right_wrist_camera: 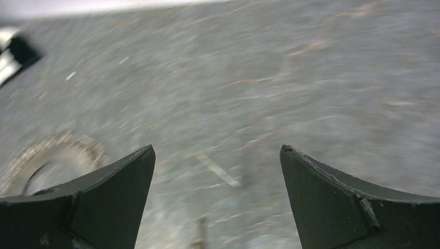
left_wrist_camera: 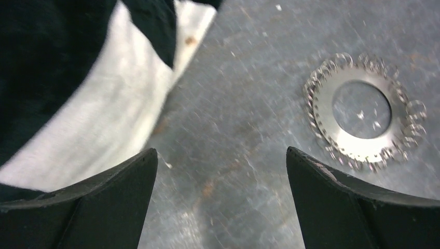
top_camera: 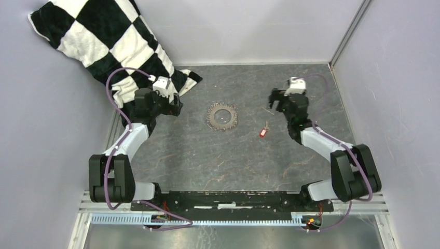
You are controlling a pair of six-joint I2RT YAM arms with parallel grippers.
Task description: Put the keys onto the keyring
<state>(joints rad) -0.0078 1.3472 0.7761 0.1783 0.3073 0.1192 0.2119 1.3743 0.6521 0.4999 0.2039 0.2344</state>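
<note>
Left pincer [left_wrist_camera: 220, 155], right pincer [right_wrist_camera: 218, 150] spread wide, empty. Keys [top_camera: 263, 132]: long axis near-far, red head seemingly nearward, right of keyring [top_camera: 223, 116].

Both arms mix black joint blocks with smooth white shells. A purple cable [top_camera: 108, 85] loops off the left arm [top_camera: 129, 140], a second cable [top_camera: 332, 139] trails down the right arm [top_camera: 321, 142]. A small white camera box [top_camera: 162, 83] caps each wrist. The fingers [left_wrist_camera: 98, 207] are matte black wedges.

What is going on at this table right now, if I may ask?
The job is to put the red-tagged key on the keyring. Both lie apart on the table, untouched. The robot's left fingers and right fingers are open and empty, one on either side of the keyring.
</note>
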